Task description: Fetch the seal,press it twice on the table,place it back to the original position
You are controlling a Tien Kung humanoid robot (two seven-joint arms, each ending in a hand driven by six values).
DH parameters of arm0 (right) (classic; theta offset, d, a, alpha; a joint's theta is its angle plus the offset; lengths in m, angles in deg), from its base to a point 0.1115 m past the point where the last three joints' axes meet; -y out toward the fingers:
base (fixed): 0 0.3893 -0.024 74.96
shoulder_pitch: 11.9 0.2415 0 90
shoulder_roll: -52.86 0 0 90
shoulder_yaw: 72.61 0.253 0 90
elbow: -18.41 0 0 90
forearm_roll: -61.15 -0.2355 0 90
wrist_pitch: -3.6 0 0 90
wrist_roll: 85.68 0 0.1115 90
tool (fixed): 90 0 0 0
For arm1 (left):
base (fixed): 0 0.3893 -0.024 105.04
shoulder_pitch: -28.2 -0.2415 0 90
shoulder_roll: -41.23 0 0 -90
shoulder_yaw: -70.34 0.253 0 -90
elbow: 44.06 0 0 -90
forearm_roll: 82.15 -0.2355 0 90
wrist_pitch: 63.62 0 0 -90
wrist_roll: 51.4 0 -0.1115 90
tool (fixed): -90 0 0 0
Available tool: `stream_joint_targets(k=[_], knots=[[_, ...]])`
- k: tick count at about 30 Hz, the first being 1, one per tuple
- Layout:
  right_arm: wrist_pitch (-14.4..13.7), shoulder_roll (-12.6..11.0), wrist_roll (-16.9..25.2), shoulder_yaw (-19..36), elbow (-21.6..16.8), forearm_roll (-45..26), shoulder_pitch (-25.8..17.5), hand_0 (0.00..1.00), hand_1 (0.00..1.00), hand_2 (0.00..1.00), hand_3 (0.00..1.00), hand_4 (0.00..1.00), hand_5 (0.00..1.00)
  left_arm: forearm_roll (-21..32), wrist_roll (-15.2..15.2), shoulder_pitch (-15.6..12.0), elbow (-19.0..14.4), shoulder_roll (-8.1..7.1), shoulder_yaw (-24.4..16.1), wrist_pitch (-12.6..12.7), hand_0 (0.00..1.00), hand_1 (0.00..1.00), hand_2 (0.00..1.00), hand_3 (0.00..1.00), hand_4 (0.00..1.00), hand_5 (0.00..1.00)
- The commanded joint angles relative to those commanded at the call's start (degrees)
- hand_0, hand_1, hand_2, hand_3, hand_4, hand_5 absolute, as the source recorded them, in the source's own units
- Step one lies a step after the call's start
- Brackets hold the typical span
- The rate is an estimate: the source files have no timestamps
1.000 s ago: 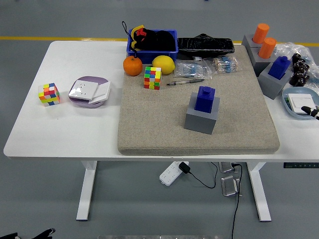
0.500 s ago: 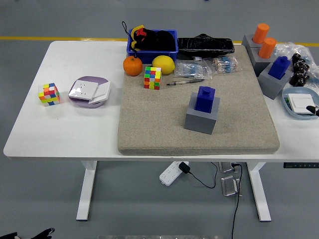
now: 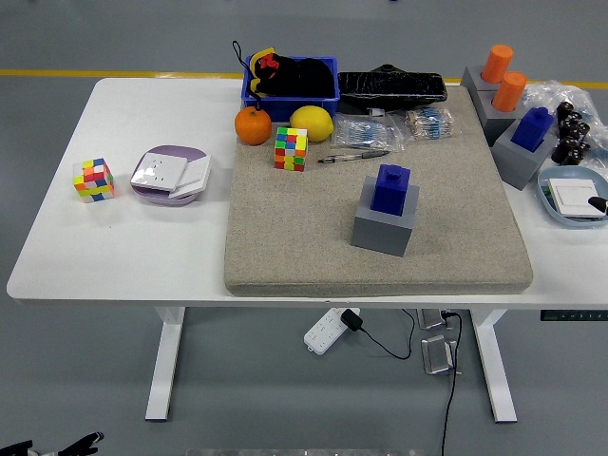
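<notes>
The seal (image 3: pixel 390 189) is a blue stamp standing upright in its grey block holder (image 3: pixel 383 229), right of centre on the beige felt mat (image 3: pixel 285 237). Nothing touches it. Only a dark sliver of my right hand (image 3: pixel 600 202) shows at the picture's right edge, over the pale blue dish (image 3: pixel 560 180), far from the seal. A small dark part of my left hand (image 3: pixel 71 444) shows at the bottom left corner, below the table's level.
On the mat's far side lie a pen (image 3: pixel 353 157), a colour cube (image 3: pixel 291 149), an orange (image 3: pixel 253 125), a lemon (image 3: pixel 311 123) and packets. More seals in grey holders (image 3: pixel 525 142) stand at the right. A second cube (image 3: pixel 93 180) and a purple dish (image 3: pixel 171 175) sit left.
My right hand has drawn back to the right, leaving less of it in the picture. The seal and the other objects have not moved.
</notes>
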Motion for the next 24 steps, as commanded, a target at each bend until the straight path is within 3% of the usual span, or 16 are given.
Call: stream_joint_targets(k=[24], knots=[[0.7, -0.3, -1.2, 0.1, -0.1, 0.0, 0.2, 0.838, 0.801, 0.774, 0.778, 0.979, 0.215, 0.8, 0.1, 0.0, -0.1, 0.17, 0.6, 0.0, 0.811, 0.785, 0.760, 0.798, 0.677, 0.430]])
